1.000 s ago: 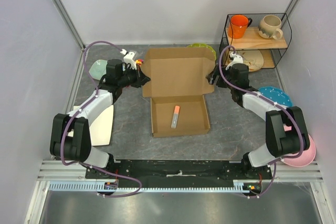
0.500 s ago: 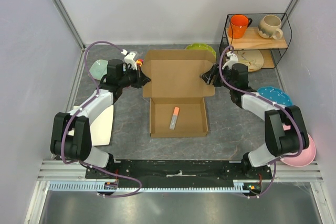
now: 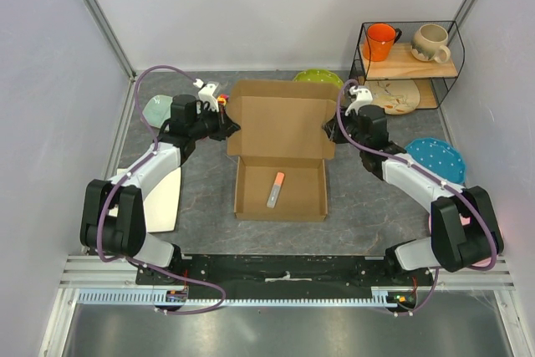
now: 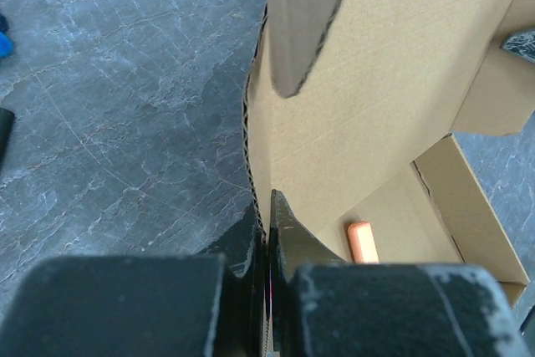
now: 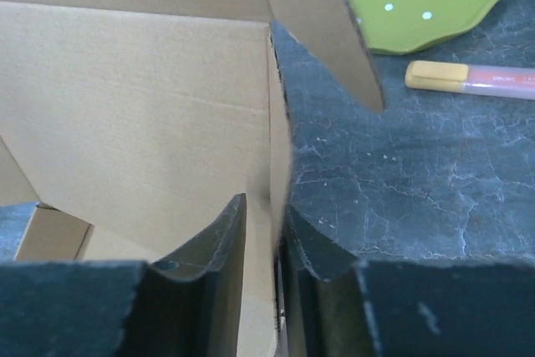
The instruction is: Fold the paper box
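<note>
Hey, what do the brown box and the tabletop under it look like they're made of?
The box looks like plain brown corrugated cardboard, matte: the left wrist view shows wavy fluting along its cut edge. The tabletop looks like grey veined stone or a stone-print mat; which one is unclear.

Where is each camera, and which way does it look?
Top: above, behind the bases, facing down; shows left arm, right arm, paper box.
Left wrist: on its arm, facing along left fingers pinching the lid's edge.
Right wrist: on its arm, facing along right fingers straddling the lid's other edge.
Shared: all see the box lid.
</note>
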Robot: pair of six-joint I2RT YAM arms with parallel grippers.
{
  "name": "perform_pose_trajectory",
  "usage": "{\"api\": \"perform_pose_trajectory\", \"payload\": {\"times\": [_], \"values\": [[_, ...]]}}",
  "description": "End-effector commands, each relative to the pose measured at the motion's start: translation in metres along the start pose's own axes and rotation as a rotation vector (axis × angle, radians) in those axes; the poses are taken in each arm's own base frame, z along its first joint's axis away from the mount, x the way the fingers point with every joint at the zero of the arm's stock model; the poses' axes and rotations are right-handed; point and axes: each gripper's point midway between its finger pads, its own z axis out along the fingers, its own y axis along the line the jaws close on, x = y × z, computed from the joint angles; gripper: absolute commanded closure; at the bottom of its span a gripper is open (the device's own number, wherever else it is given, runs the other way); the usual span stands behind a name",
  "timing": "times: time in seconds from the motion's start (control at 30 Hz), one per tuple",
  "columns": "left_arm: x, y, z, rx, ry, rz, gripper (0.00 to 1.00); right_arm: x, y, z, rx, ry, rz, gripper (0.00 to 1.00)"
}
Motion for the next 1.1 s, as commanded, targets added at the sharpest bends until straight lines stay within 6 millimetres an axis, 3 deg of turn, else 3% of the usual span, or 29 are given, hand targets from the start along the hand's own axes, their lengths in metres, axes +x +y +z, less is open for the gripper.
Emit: {"api": "perform_pose_trajectory", "payload": {"times": [0.0,0.3,0.5,1.07], "values": [[-0.020,-0.014,-0.008,0.023,-0.070,0.058,0.98,-0.002,-0.002,0.001,0.072,-0.009,-0.048,0.74],[-0.011,-0.011,-0.014,-0.022,-0.046,0.032,0.89,0.000,-0.009,-0.012,0.212,-0.023,-0.127,0.91],[-0.019,-0.012,-0.018,-0.038,-0.018,0.054,0.67,-0.006,-0.005,-0.015,0.231,-0.033,-0.168,0.94],[0.010,-0.012,-0.008,-0.027,0.214,0.040,0.61,-0.001,-0.002,-0.015,0.235,-0.021,-0.203,0.96]]}}
